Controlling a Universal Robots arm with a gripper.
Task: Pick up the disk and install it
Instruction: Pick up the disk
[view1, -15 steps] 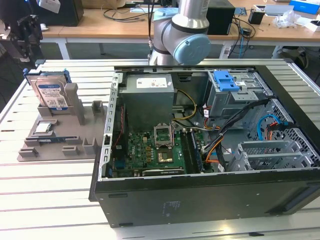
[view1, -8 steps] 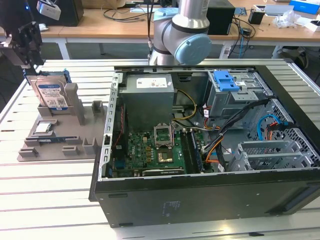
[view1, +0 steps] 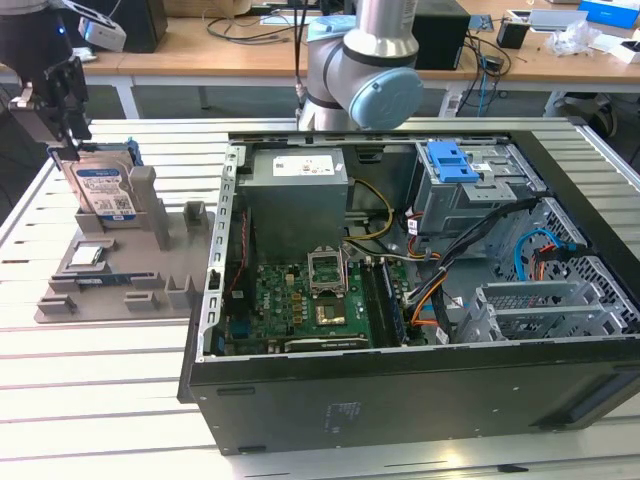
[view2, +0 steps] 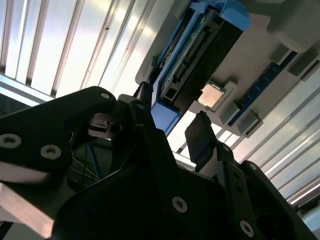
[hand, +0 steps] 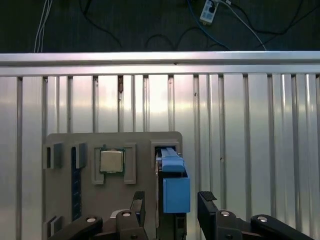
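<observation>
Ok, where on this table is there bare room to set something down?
Bare table slats lie in front of the grey fixture, toward the exterior view's lower left, and between it and the table's far edge. Crowded: the packed open computer case, and the fixture, holding the disk and a chip, with the open gripper straddling the disk.

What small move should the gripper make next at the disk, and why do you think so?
Probably lower a little further over the disk before closing the fingers. In the first wrist view the open gripper straddles the disk, which stands upright in the grey holder. There is one finger on each side with a gap showing, so nothing grips it yet.
</observation>
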